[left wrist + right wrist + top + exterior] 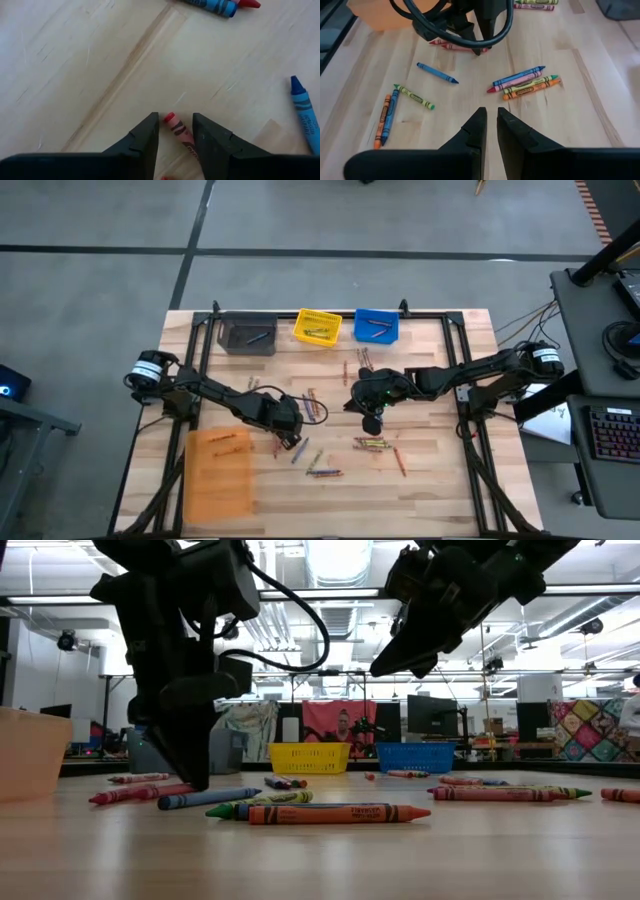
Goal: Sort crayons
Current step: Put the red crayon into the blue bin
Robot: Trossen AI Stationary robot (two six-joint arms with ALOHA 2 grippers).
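A pale wooden worktop (430, 480) stands on a grey floor, with a large workshop room visible behind it in the low view. The crayons (372, 443) lie scattered over the middle of the worktop in the high view: a loose bunch at lower centre, a few more toward the upper centre below the bins, and single sticks between the arms. In the low view an orange crayon (338, 813) lies nearest the camera at centre, with a blue crayon (208, 799) to its left.

The left gripper (175, 136) is down at the worktop, left of centre in the high view. Its fingers (145, 140) stand apart on either side of a red crayon (179, 134), which lies on the wood between them; whether they touch it cannot be told.

The right gripper (491, 125) hangs above the worktop at centre in the high view, fingers (478, 129) nearly closed with a narrow gap, nothing between them.

Along the top edge of the worktop in the high view sit a grey bin (228, 340), a yellow bin (303, 318) and a blue bin (362, 320), each with crayons inside. An orange bin (220, 480) sits at lower left.
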